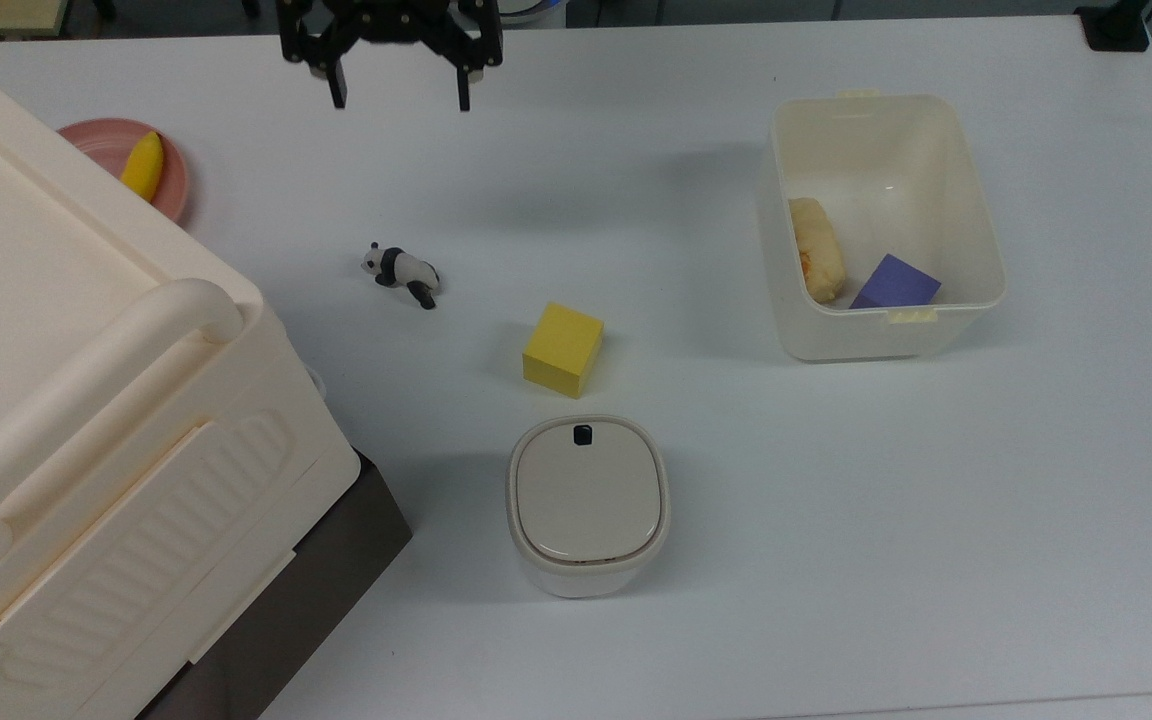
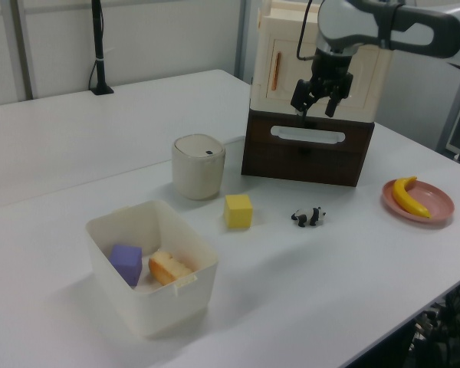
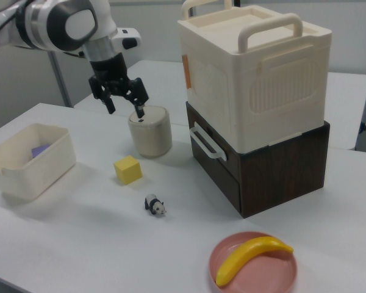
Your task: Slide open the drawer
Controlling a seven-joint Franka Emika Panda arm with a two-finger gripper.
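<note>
1. Approach phase: end effector [image 3: 120,101] up in the air, fingers [image 1: 336,88] spread wide and holding nothing, well apart from the drawer [image 3: 212,160].
2. Drawer at the base of the cream cabinet [image 3: 256,67], dark brown, front flush with its frame, so judged not yet slid out at all.
3. Handle [image 3: 203,142], a white loop, across the upper part of the drawer front; in the left view at [image 2: 307,136], just below the end effector as seen there.
4. Next, probably: down and in toward the handle, fingers lined up to straddle the loop bar, then closed on it or hooked behind it.
5. After that, a straight pull away from the cabinet, level with the table [image 1: 696,560], to avoid binding the drawer.
6. Worth minding: lidded pot [image 3: 150,130], yellow cube [image 3: 127,169] and panda toy [image 3: 154,204] on the table ahead of the drawer front, near the pull path.
</note>
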